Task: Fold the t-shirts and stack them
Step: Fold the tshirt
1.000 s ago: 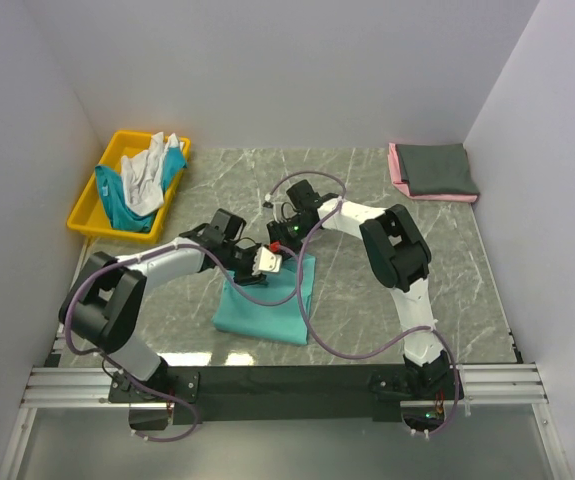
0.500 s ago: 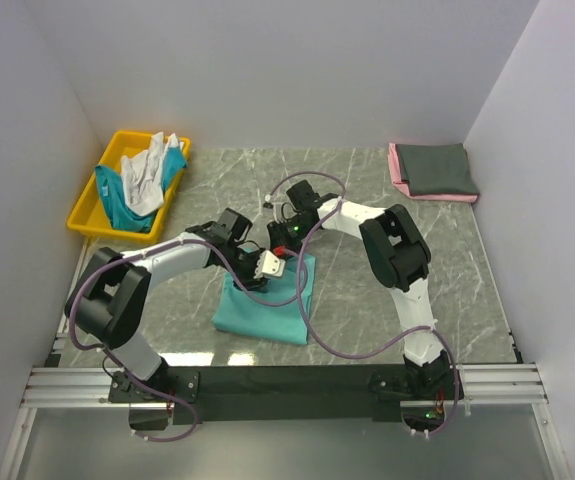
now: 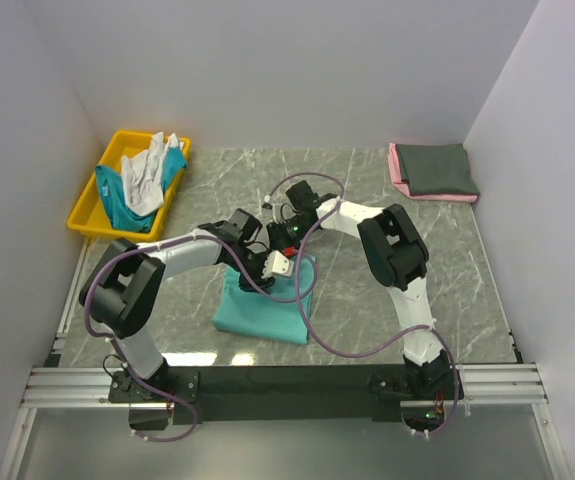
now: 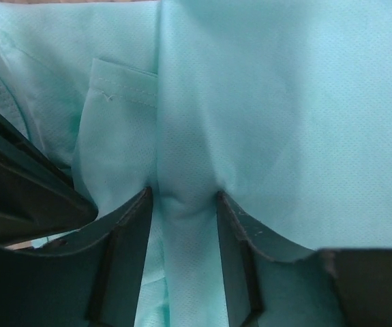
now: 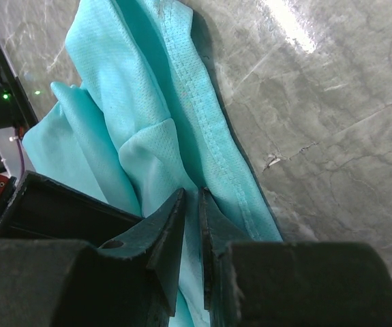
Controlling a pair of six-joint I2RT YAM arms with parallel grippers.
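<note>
Soft, light shirt [image 3: 262, 310], reached at its twelve o'clock edge by left gripper [image 4: 182, 204] and right gripper [image 5: 192, 204]; stitched hems likely hold best.

The left arm [image 3: 172, 258] and right arm [image 3: 367, 215] are white with black joints, purple cables [image 3: 352, 353] and dark tool fingers [image 4: 124, 266].

the left arm [image 3: 177, 255] and right arm [image 3: 397, 250] meet over the far edge of the sea-green shirt [image 3: 267, 312], closing off the middle of the table [image 3: 447, 290]. bare marble lies open right of the shirt, up to the folded stack [image 3: 433, 170] in the far right corner. the yellow bin [image 3: 83, 216] fills the far left.
</note>
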